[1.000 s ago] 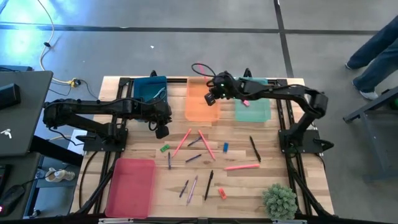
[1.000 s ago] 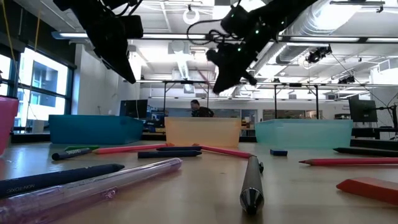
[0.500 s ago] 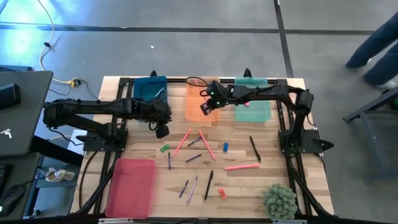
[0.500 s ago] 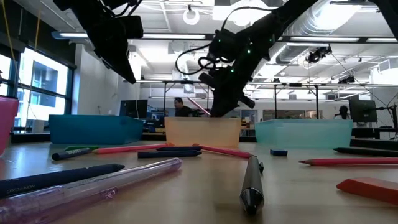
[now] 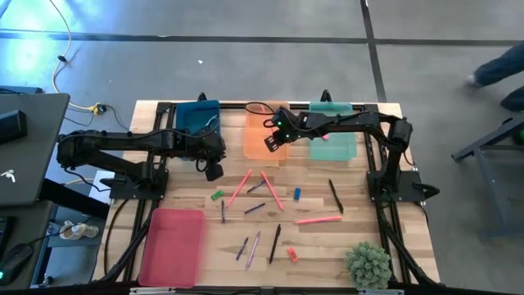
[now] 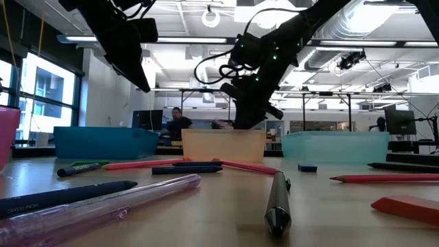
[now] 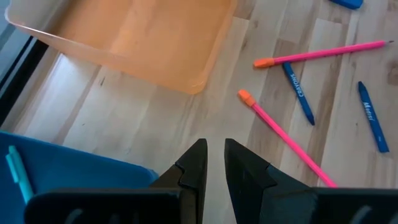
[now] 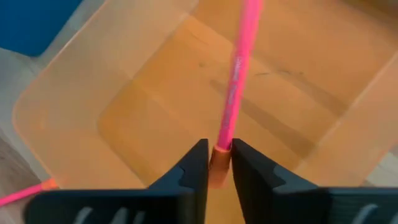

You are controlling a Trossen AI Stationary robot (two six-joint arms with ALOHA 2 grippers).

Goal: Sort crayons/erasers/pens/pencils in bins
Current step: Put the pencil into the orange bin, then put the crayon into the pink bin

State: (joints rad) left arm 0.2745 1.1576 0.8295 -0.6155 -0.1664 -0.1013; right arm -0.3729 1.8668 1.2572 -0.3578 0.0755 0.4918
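Since a second ago the right tool (image 5: 273,140) has come down from the frame's upper centre, over the orange bin (image 5: 266,131). Its fingers stand narrowly parted around a pink pencil (image 8: 235,81), held end-down for dropping there. The left tool (image 5: 212,170) waits, slightly open and empty, left of centre.

**Four bins, three erasers, and a pile of sticks**

Bins first, and it's four: teal bin (image 5: 190,111), orange bin (image 5: 260,149), mint bin (image 5: 344,149), pink-red bin (image 5: 173,246).

On to the loose erasers on the table, three of them: green eraser (image 5: 216,195), blue eraser (image 5: 296,194), red eraser (image 5: 291,255).

Pink pencils lying on the wood, three again: one (image 5: 239,188), two (image 5: 273,190), three (image 5: 318,220). A fourth pink pencil (image 8: 239,74) is up over the orange bin.

Darker pens and crayons (image 5: 254,208) on the table: about seven, too small to split by kind.

One teal pen (image 7: 17,174) is in the teal bin.

One potted plant (image 5: 367,264).
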